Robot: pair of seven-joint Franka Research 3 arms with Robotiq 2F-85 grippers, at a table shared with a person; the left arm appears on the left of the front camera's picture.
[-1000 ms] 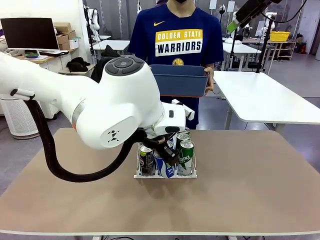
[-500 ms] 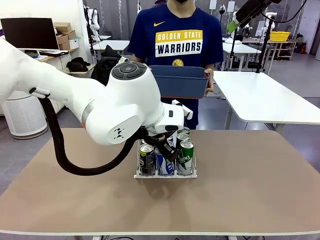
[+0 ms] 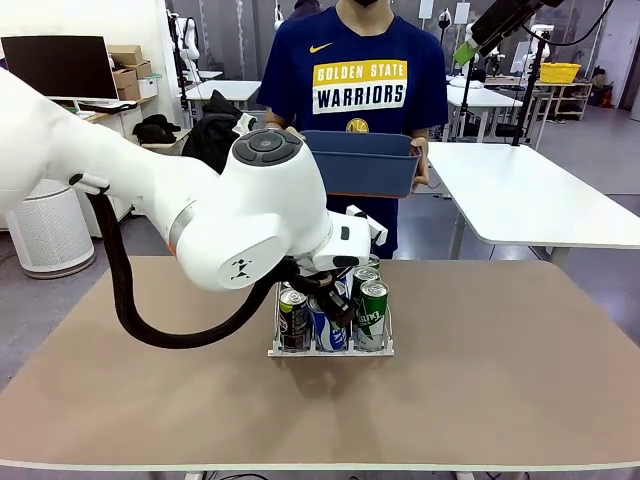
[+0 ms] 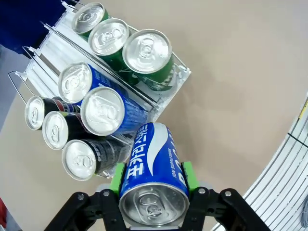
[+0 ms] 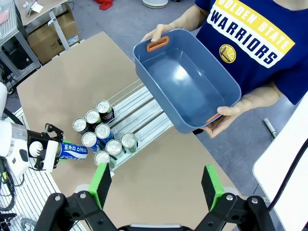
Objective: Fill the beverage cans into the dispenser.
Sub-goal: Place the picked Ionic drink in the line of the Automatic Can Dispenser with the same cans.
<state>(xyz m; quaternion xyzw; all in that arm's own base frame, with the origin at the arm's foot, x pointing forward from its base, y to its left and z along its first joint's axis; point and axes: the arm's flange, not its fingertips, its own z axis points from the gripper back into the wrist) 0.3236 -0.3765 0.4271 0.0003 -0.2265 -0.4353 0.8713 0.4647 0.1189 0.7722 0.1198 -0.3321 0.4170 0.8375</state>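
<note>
The rack point(image 4: 166, 91) holds eight cans: three green cans point(image 4: 147, 52), two blue cans point(image 4: 102, 110), three black cans point(image 4: 83, 160). One more blue can point(image 4: 154, 185) lies outside it. One bin point(image 5: 185, 82).

Left pincer point(image 4: 154, 180) squeezed on a blue can point(image 4: 153, 180) just by the dispenser point(image 4: 159, 103), right pincer point(image 5: 155, 187) wide apart, high above the dispenser.

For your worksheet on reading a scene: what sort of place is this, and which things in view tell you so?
Probably a robotics lab or workshop. A white robot arm works at the table, more white work tables stand behind, and a monitor and cardboard boxes sit at the side.
</note>
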